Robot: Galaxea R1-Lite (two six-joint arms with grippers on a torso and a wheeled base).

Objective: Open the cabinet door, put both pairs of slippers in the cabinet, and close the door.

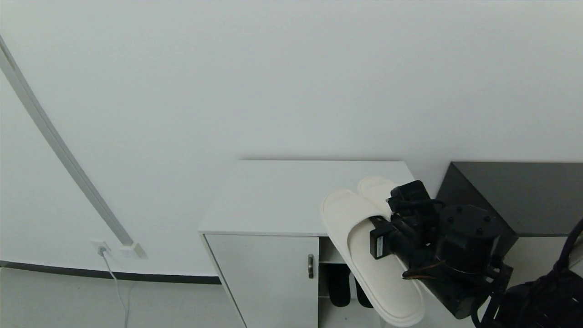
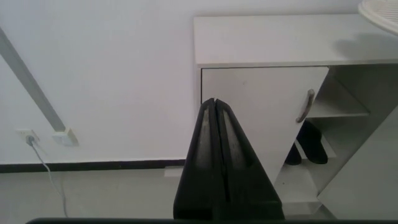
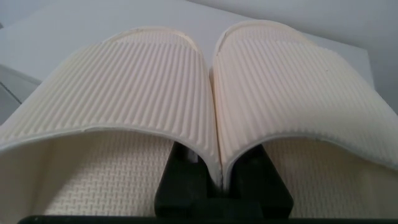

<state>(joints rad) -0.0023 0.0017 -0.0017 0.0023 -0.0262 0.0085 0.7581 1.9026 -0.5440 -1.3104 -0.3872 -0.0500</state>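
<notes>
Right gripper (image 3: 221, 179): my jaws are clamped on the white slippers (image 1: 364, 259) (both, side by side), over the front right corner of the cabinet (image 1: 282, 196).
Left gripper (image 2: 215, 106): my jaws are together, empty.
Dark slippers (image 1: 339, 284): inside, open side.

One cabinet (image 1: 282, 196), white, with one shut door (image 1: 268, 273), one handle (image 1: 310, 266) on that door, and two shelves (image 1: 330, 257) in the open half

Four slippers in all, making two pairs: two white slippers (image 1: 373, 255) lying side by side, and two black slippers (image 1: 339, 284) standing side by side under the upper shelf

Two grippers: the left gripper (image 2: 216, 109) and the right gripper (image 3: 221, 180)

One black box (image 1: 524, 196) just beside the cabinet

On the wall, one socket (image 1: 100, 247), one cable (image 1: 116, 284) running down from it, and one grey strip (image 1: 54, 136) slanting above it
</notes>
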